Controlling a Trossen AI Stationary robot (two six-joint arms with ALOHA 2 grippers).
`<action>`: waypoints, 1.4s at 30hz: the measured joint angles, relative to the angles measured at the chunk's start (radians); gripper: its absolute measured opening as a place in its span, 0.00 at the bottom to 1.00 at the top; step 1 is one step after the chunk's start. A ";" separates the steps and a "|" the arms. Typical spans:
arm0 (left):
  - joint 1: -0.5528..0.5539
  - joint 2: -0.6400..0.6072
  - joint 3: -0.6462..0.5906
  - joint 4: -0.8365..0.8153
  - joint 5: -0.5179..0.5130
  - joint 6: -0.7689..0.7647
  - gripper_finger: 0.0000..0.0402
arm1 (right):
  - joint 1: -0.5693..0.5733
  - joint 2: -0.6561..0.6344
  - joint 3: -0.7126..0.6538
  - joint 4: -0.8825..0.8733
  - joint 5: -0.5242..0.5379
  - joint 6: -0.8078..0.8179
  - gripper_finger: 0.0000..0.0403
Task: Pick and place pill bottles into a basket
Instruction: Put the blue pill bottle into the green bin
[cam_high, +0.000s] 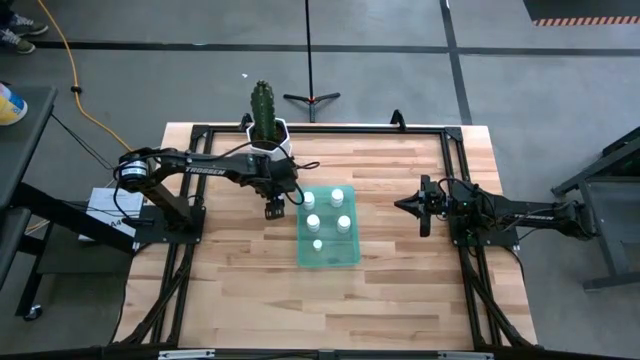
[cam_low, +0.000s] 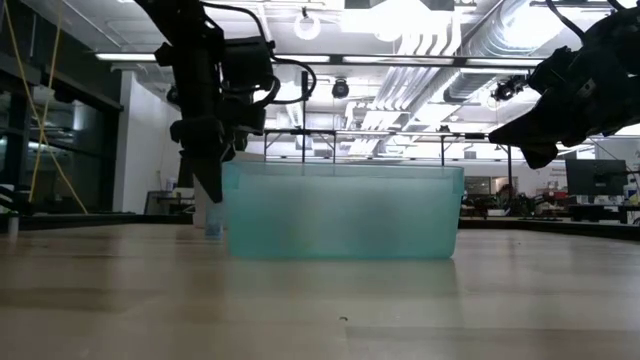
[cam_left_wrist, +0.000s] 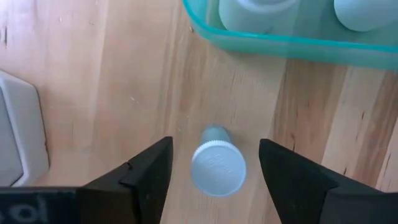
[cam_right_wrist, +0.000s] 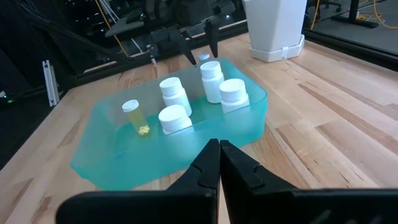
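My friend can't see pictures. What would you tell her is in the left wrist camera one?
The left claw is open around a small white-capped pill bottle standing on the wooden table. Beyond it is the corner of a green basket holding more bottles.

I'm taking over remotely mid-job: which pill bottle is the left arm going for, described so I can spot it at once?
Find the green basket in the middle of the table. Just off its corner nearest the cactus pot, the last loose pill bottle stands on bare wood between the left gripper's open fingers. The other five already sit in the basket.
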 joint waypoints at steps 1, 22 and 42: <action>0.000 0.000 0.000 0.000 0.001 0.000 0.67 | 0.000 0.000 0.000 0.000 0.000 0.000 0.00; 0.000 0.000 0.000 -0.007 0.037 -0.003 0.59 | 0.000 0.000 0.000 0.000 0.000 0.000 0.00; 0.000 0.001 0.001 -0.007 0.019 0.000 0.40 | 0.000 0.000 0.000 -0.001 0.000 0.000 0.00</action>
